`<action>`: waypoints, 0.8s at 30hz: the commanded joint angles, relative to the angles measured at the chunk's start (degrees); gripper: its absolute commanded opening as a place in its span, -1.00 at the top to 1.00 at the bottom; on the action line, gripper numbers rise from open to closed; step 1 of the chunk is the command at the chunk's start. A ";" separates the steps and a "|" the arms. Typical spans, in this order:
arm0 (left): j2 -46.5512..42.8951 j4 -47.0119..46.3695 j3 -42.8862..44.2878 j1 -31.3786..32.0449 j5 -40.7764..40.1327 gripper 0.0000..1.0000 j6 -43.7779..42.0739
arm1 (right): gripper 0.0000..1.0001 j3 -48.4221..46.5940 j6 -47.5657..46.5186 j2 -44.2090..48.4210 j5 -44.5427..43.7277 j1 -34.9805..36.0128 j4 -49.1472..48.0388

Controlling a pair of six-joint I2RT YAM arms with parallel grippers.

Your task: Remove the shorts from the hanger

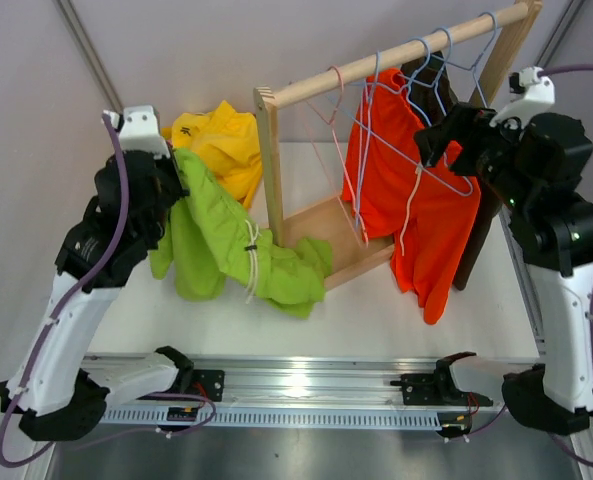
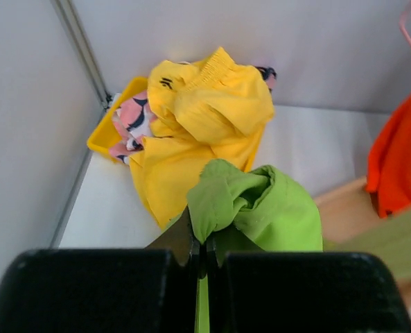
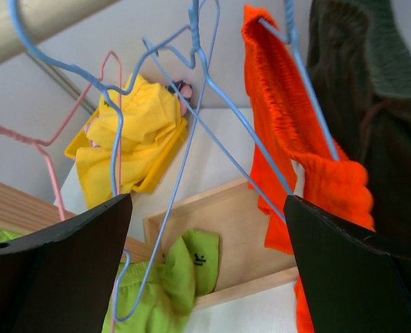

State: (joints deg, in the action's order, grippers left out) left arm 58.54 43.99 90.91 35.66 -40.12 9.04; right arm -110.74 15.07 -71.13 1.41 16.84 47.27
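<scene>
- A white table point(image 1: 426, 330) is seen beneath everything, with a wooden rack point(image 1: 266, 150) standing on it, its rail slanting up to the right.
- The orange shorts point(image 1: 416, 210) are hung by the waistband from a blue wire hanger on the rail, and their legs drop in front of the rack's base.
- The lime green shorts point(image 1: 226, 250) are off the rack: one end is lifted at the left side, and the rest is draped down onto the table beside the rack's post.
- The dark olive-brown shorts point(image 1: 476, 230) are hung on the rail just right of the orange pair and are partly hidden by the right arm.
- The yellow shorts point(image 1: 221, 145) are heaped at the far left of the table, over a yellow bin point(image 2: 105, 132).
- The left gripper point(image 2: 199, 243) is clamped tight on a fold of the lime green fabric.
- The right gripper point(image 3: 205, 229) is spread wide with nothing held; it is raised next to the hangers.
- Several blue hangers point(image 3: 191, 118) and one pink hanger point(image 3: 49, 159) are hooked over the rail, some of them bare.
- The pink patterned shorts point(image 2: 132, 121) are tucked under the yellow pair in the bin.
</scene>
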 commanded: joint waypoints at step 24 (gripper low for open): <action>66.41 -41.61 54.99 -34.26 42.31 0.87 14.77 | -0.99 25.66 2.15 18.92 2.11 -0.67 -13.51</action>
State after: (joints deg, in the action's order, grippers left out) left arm 119.22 10.00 144.64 0.99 -4.45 18.06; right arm -85.03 16.49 -55.92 2.68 16.36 40.23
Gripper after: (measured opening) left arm 0.050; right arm 0.993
